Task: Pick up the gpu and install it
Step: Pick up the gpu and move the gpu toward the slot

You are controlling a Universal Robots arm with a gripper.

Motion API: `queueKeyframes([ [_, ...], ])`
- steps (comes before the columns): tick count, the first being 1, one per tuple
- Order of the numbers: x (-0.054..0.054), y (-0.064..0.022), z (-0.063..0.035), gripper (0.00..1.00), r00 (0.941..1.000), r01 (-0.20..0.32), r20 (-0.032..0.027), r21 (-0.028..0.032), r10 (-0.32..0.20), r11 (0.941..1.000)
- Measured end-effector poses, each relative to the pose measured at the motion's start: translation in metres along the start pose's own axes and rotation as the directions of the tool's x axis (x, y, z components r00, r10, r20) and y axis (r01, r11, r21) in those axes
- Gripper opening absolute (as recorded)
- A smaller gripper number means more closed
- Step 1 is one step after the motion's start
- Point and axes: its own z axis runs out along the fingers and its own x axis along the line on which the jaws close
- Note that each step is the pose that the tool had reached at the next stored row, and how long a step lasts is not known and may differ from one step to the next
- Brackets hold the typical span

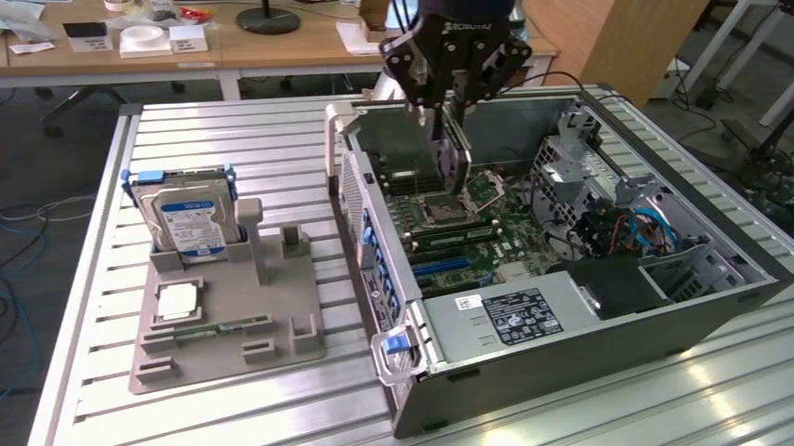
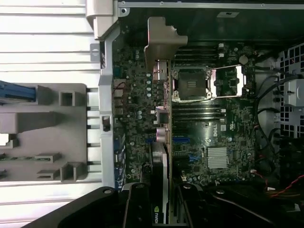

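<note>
- The gripper [image 1: 443, 116] is hanging at about 12 o'clock in the exterior view, above the open computer case [image 1: 694, 311].
- Its claw is clamping the gpu [image 1: 455, 158], with one finger on each flat face.
- The gpu is standing on edge, reaching down from the claw into the case.
- In the wrist view the gpu [image 2: 164, 156] is showing edge-on as a thin dark strip, with its pale metal bracket [image 2: 160, 45] at the far end.
- The card is hovering over the motherboard [image 1: 496, 246], just beside the CPU socket [image 1: 462, 200]; whether its lower edge is touching the board cannot be told.
- The case is lying on its side on the slatted metal table [image 1: 223, 130], at roughly 3 o'clock from the grey holder [image 1: 248, 316].
- A hard drive [image 1: 189, 223] is standing upright in that holder, at about 9 o'clock in the exterior view, well apart from the gripper.
</note>
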Motion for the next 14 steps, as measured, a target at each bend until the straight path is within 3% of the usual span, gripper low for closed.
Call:
queueKeyframes([
  [14, -0.063, 0.0059, 0.0053, 0.27, 1.0, 0.0, 0.0, -0.0002, 0.0, 1.0],
])
